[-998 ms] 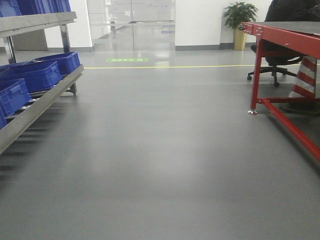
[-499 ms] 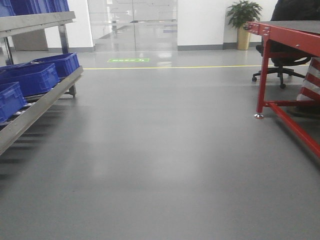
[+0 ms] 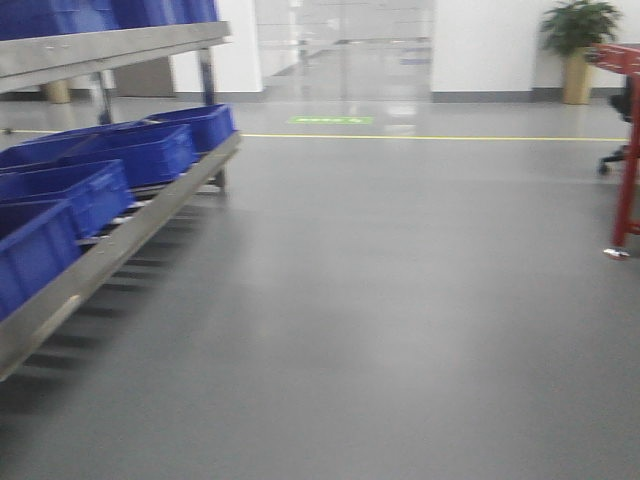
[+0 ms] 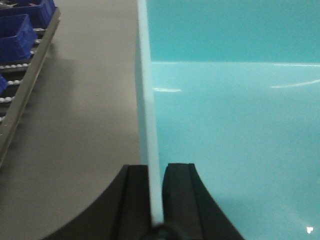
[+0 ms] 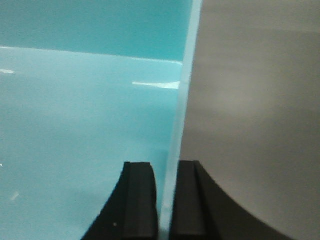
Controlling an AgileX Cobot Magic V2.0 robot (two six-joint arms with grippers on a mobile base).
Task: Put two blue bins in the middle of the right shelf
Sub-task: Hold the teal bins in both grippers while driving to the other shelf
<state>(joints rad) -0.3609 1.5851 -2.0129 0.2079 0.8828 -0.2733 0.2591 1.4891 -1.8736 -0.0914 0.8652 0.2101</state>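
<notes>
1. Two grippers carry one pale turquoise-blue plastic bin (image 4: 235,125). The left gripper (image 4: 156,172) is clenched on its left wall and the right gripper (image 5: 166,170) on its right wall, so the bin hangs between the arms above the smooth grey floor (image 3: 400,300).
2. Since half a second ago the front view has swung left. The grey metal roller rack (image 3: 120,240) with its dark blue plastic bins (image 3: 150,150) now fills more of the left side. The red metal table (image 3: 628,180) has slid to the far right edge. The blur suggests the base is turning.
3. I judge this a carrying step, with the bin not yet shelved. Whether this rack is the target shelf, I cannot tell.
4. The rack's lower tier is lined with bins, and its near rail lies close on the left, the likeliest thing to clip. A potted green plant (image 3: 578,40) stands far off, out of the way.
</notes>
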